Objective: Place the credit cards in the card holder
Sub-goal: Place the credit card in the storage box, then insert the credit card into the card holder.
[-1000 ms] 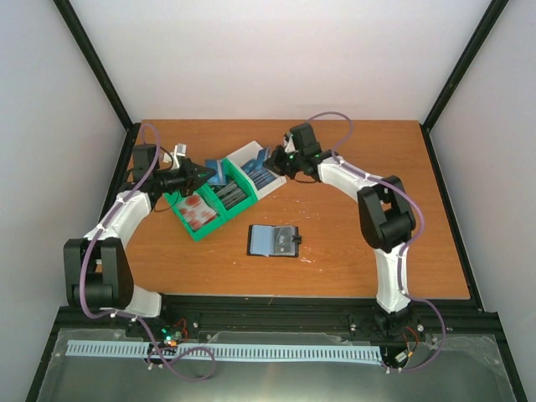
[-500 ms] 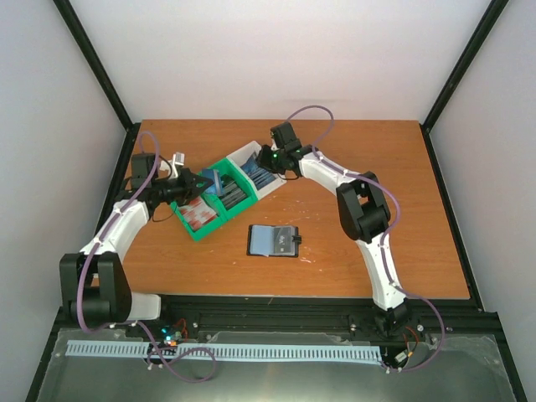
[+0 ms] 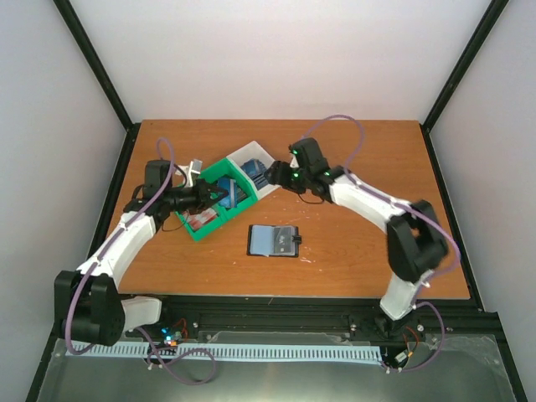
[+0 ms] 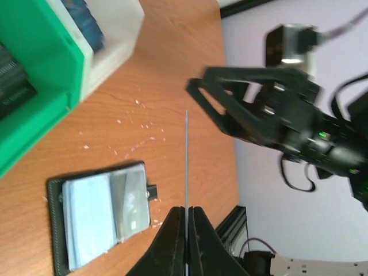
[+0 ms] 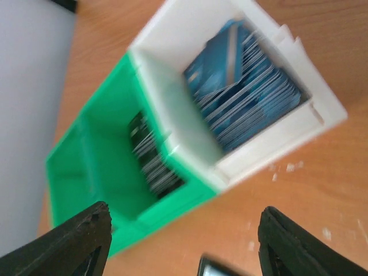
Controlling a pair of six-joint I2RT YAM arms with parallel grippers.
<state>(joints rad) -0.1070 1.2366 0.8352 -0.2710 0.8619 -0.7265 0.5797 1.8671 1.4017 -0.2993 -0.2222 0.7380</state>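
**One card pinched, the other arm poised over the bin**

The left fingers [image 4: 179, 221] are clamped on a single card [image 4: 187, 161], seen edge-on. That grip should suit sliding it into a sleeve of the open card holder [image 4: 98, 213], which lies flat on the counter [image 4: 172, 75] just below. The right fingers [image 5: 284, 238] are spread wide and empty above the blue cards [image 5: 247, 109] in the bin [image 5: 172, 138], likely to meet the left fingers at the card they hold. Both arms arc inward from their bases.

Right gripper [image 5: 184, 211] jaws opened — left gripper [image 4: 187, 211] brought card [image 4: 187, 155] toward card holder [image 4: 98, 221].
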